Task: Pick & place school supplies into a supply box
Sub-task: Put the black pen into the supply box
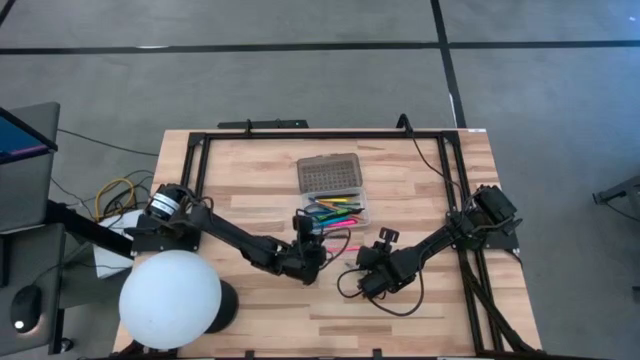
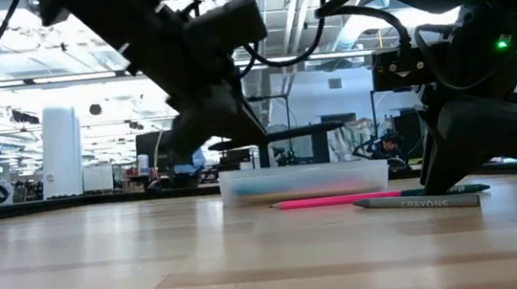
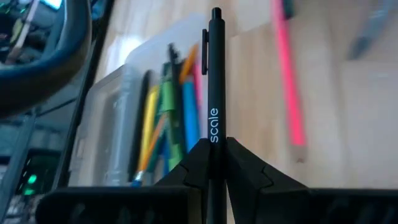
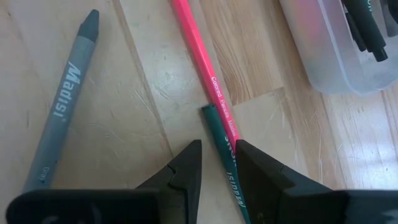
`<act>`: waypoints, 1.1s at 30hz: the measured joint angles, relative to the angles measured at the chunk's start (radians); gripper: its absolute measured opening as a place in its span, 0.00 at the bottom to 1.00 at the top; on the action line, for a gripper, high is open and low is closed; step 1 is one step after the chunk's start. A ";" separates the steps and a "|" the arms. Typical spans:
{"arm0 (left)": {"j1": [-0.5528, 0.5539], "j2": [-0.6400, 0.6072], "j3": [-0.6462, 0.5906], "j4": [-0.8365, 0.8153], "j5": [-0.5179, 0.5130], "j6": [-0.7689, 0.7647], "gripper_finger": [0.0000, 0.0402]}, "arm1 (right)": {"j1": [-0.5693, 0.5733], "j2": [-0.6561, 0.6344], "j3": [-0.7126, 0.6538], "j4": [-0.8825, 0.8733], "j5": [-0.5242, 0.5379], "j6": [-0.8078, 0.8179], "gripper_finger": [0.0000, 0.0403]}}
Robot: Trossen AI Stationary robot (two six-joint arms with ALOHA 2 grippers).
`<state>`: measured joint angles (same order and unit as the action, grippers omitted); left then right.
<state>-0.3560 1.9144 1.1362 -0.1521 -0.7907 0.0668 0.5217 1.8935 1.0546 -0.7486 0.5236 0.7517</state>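
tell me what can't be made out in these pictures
- Black pen in the left gripper: its lower end is hidden between the gripper's fingers, left wrist view.
- Green crayon: its far end runs under the right gripper, and its print is partly hidden, right wrist view.
- Supply box contents: only blurred colour through the wall, low view.
- Items on the table near the grippers: too small to tell, high view.

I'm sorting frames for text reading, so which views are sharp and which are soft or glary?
Left wrist view: the black pen in the left hand is sharp, its print legible; the supply box and pink pencil behind are blurred. Right wrist view: crisp, lettering on the grey crayon readable. Low view: backlit by bright ceiling lights, arms nearly silhouetted.
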 joint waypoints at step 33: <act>0.339 0.000 0.000 0.144 0.341 0.103 0.07 | 0.000 0.000 0.000 0.013 0.000 0.001 0.22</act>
<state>-0.0170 1.9144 1.1362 -0.0086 -0.4496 0.1702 0.5217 1.8938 1.0546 -0.7352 0.5240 0.7525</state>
